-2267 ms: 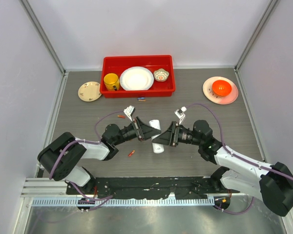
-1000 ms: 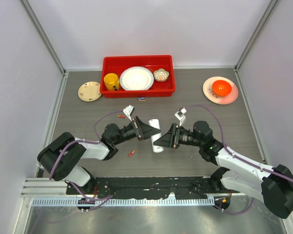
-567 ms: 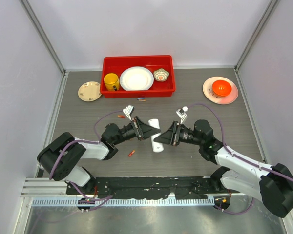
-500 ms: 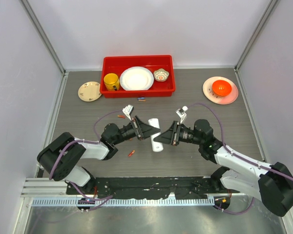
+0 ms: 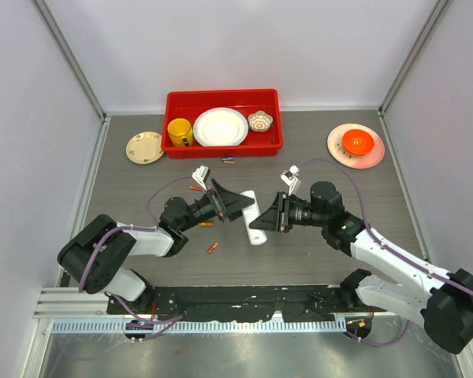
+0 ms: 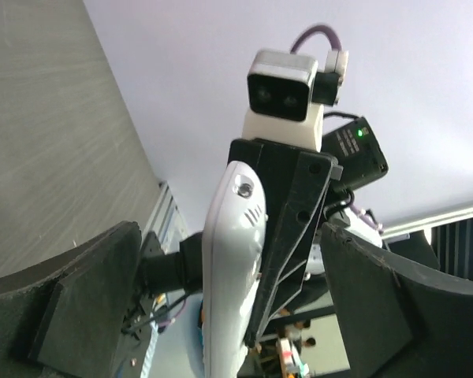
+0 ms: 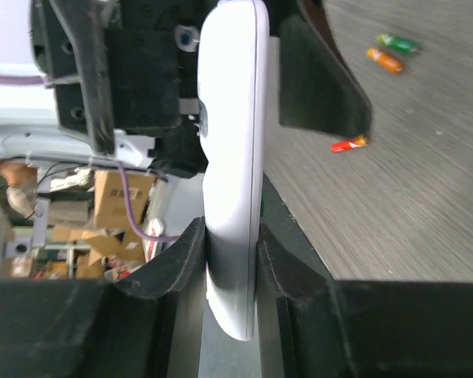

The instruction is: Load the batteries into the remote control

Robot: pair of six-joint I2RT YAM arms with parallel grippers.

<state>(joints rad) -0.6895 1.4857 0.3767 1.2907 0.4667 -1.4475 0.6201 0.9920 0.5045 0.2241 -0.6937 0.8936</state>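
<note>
Here, at the centre of the overhead view, the two arms met over the grey table [image 5: 378,197], with the slim white remote control [image 5: 255,232] between them. The right gripper [image 7: 230,236] was clamped on the remote, and its wrist camera showed a black finger pressed against each flat face of the bar near its lower end. The left gripper [image 6: 232,252] stood wide open astride the remote's other end. In its own view its two fingers lay far out at the lower left and lower right of the frame and touched nothing. The right wrist view showed a dark patch on the remote's edge. The batteries [image 5: 211,248] lay loose on the table: one orange-red cell was below the left gripper in the overhead frame, another was just above it, a third was higher up to the left, and a small multicoloured cluster sat close to the front wall of the red tray [image 5: 221,149]. The tray, at upper centre, held a yellow mug [image 5: 179,131], a white plate [image 5: 220,126] and a small patterned bowl [image 5: 260,120]. A cream saucer [image 5: 145,147] lay to the tray's left. At upper right, an orange bowl [image 5: 357,142] rested on a pink plate [image 5: 339,150].
</note>
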